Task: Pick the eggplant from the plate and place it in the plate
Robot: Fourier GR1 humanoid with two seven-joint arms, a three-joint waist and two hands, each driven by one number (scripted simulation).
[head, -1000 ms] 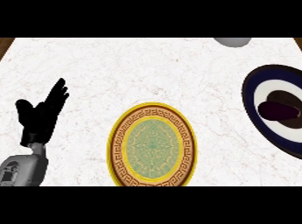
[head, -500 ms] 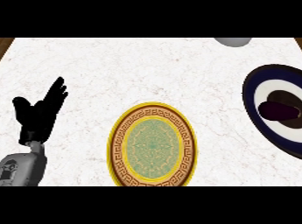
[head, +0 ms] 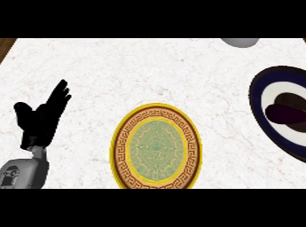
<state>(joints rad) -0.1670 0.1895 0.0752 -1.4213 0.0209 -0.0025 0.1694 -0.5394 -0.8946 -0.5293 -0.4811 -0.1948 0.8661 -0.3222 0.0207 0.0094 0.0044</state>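
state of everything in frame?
eggplant: lying on the blue plate, untouched
blue plate: at the right edge, partly cut off
yellow plate: nothing on it
left hand: open, fingers up, resting at left
grey object: at the top edge, mostly cut off
right hand: out of view

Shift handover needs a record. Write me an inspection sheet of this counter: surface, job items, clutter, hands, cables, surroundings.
Surface: white marbled counter, wooden strips showing at its left and right top corners.
Job's things: dark purple eggplant lying at the middle of the navy and white plate, which is cut off by the right edge; yellow-rimmed patterned plate at centre bottom, nothing on it.
Clutter: grey rounded object at the top edge, mostly cut off, cannot tell what it is.
Hands: left hand open, fingers up, resting at the left, touching nothing; right hand not in view.
Cables: nothing seen.
Surroundings: nothing seen beyond the counter.
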